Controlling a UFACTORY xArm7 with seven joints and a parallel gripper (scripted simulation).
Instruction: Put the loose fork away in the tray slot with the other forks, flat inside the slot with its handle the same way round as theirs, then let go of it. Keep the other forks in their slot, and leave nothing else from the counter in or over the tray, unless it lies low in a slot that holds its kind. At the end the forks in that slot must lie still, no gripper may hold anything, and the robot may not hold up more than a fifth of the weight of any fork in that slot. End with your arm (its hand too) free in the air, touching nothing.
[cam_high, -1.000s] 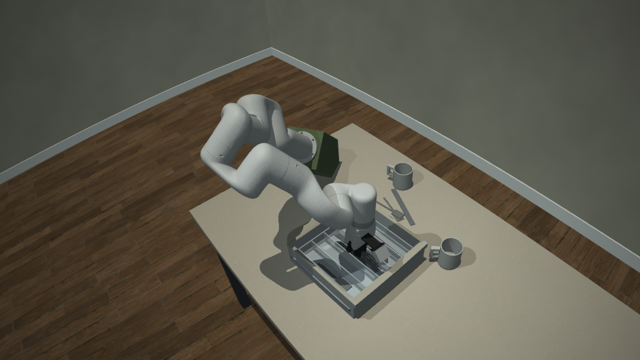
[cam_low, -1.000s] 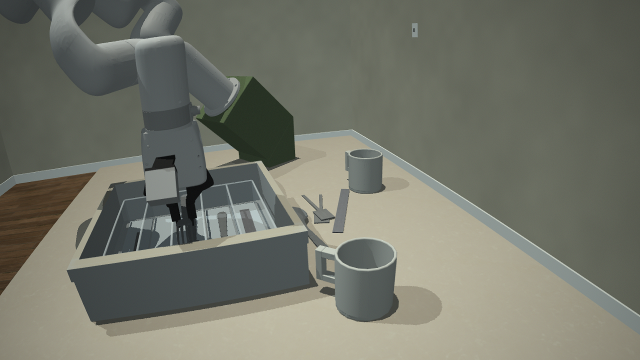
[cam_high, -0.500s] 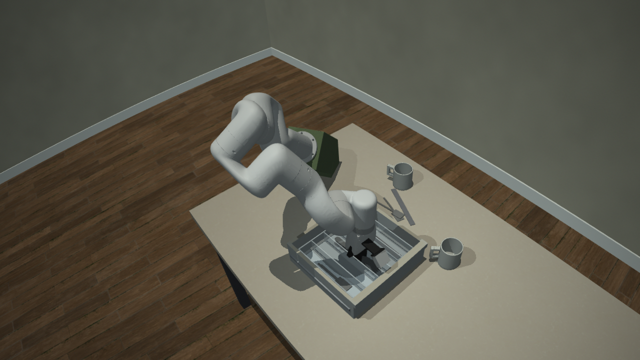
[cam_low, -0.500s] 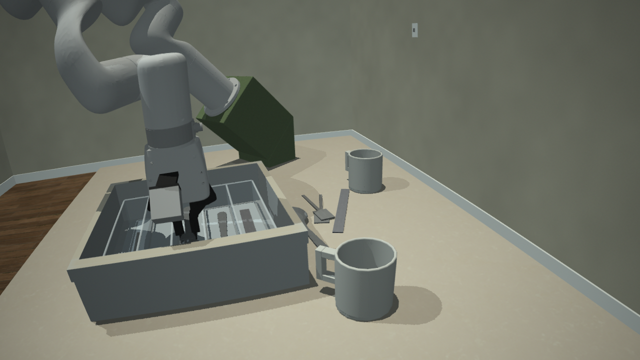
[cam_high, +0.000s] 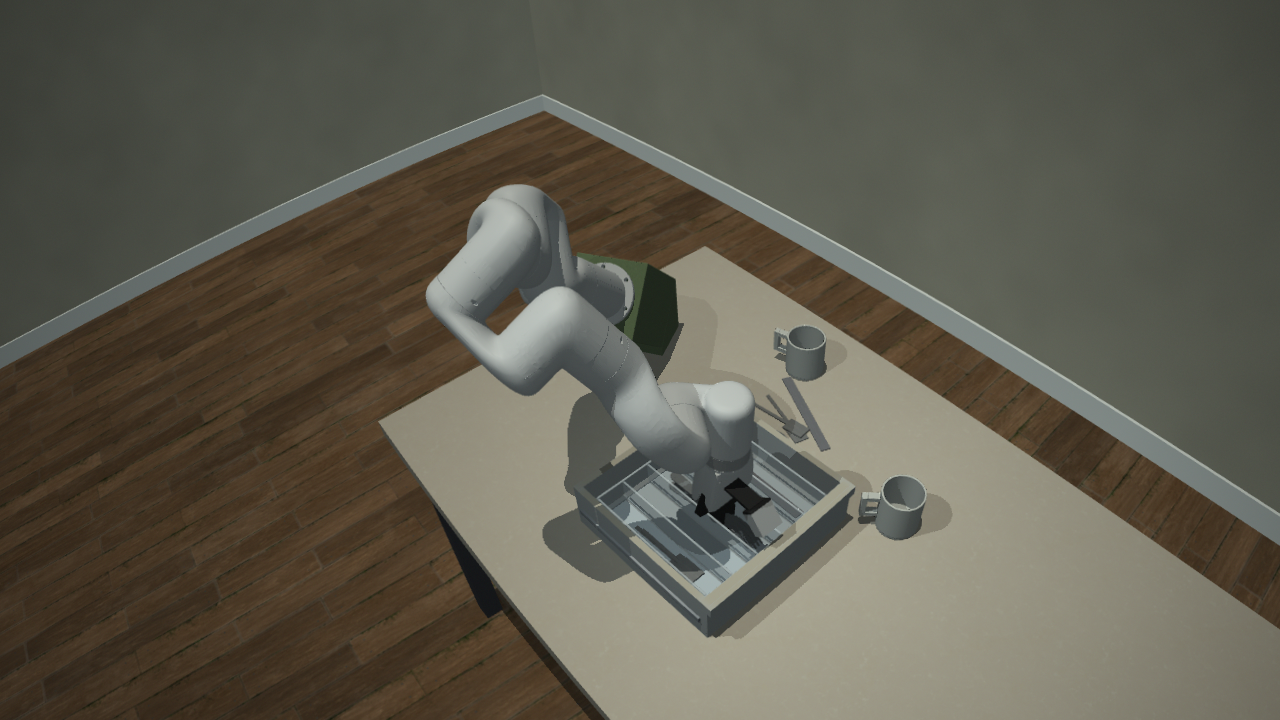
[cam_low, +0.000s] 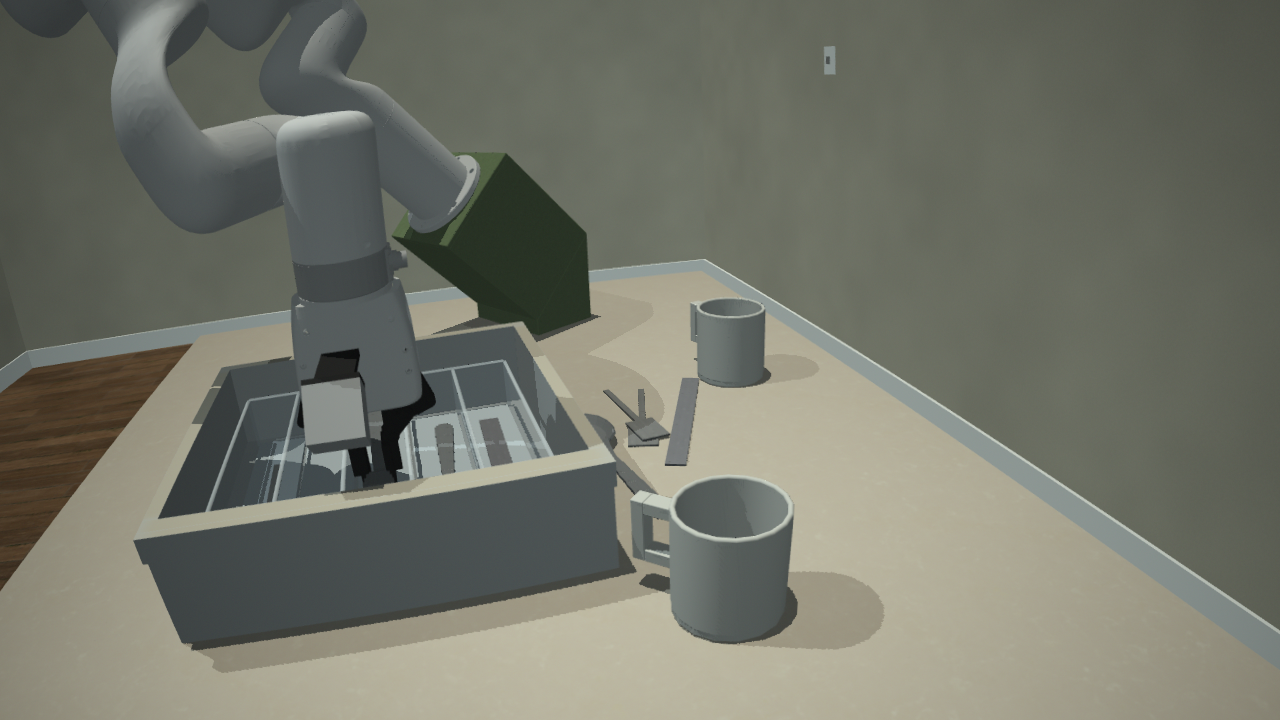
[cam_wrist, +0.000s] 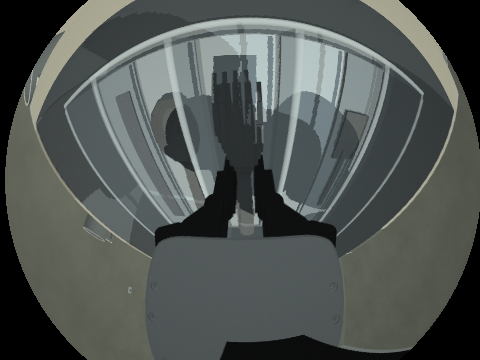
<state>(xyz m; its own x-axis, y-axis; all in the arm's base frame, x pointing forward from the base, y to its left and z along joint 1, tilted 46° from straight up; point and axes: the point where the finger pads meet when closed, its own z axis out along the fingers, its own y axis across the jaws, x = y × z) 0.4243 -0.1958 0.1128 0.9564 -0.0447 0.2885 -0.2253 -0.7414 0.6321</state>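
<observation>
Hand (cam_wrist: 246, 187): low inside the tray, center of the wrist view, black fingers pinched on the fork; in the exterior view the hand (cam_low: 375, 465) sits left of center, below the tray rim.
Fork (cam_wrist: 235, 110): held by its neck, tines pointing away toward the far tray wall at the top of the wrist view, over a middle slot; whether it touches the slot floor, cannot tell.
Tray (cam_low: 384, 546): grey box, lower left of the exterior view, long pale dividers running front to back; near wall hides the slot floors close to the camera.
Other cutlery in tray: dark pieces (cam_low: 444, 445) lie flat in the slots right of the hand; kinds not readable.
Arm (cam_high: 572, 349): white, bends down from upper left of the top view, wrist vertical over the tray.
Base (cam_low: 528, 241): green block behind the tray, upper middle of the exterior view.
Near mug (cam_low: 729, 555): lower center right, exterior view, just beside the tray's right corner, handle toward the tray.
Far mug (cam_low: 729, 340): upper right of center, well apart from the tray.
Loose utensils (cam_low: 653, 420): flat grey strip and smaller pieces on the table (cam_low: 939, 582), between the two mugs, right of the tray.
</observation>
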